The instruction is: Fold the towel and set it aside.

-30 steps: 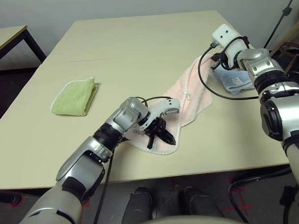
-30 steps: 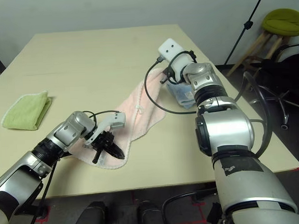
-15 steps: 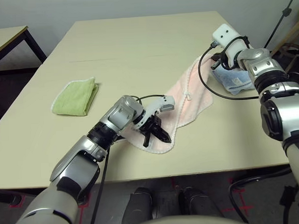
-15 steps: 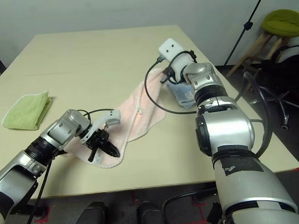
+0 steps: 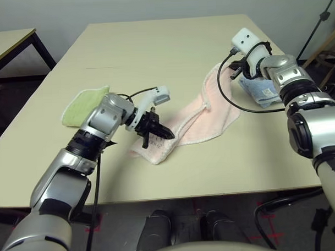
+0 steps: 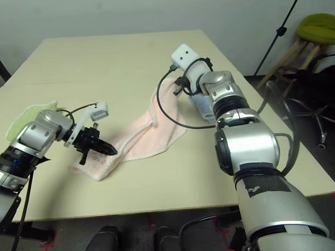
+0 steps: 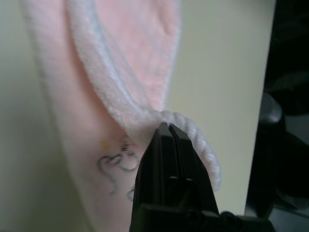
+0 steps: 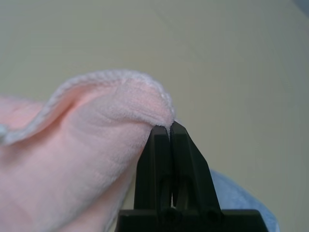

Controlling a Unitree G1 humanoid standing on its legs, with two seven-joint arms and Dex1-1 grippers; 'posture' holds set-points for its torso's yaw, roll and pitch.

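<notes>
The pale pink towel (image 5: 203, 117) lies stretched in a long band across the right half of the table, bunched and partly doubled at its near end. My left gripper (image 5: 158, 131) is shut on that near end, and the dark embroidered motif (image 7: 116, 166) sits beside its fingertips. My right gripper (image 5: 235, 71) is shut on the far corner of the towel (image 8: 96, 145), lifting it a little off the table at the far right.
A small yellow-green folded cloth (image 5: 81, 105) lies left of my left forearm. A light-blue folded cloth (image 5: 261, 90) rests under my right wrist near the table's right edge. A stool and chair stand beyond the right edge (image 6: 317, 26).
My left gripper has dragged the near end of the towel leftward, toward the yellow-green cloth, drawing the towel out longer. My right gripper has kept hold of the far corner, shifting slightly left.
</notes>
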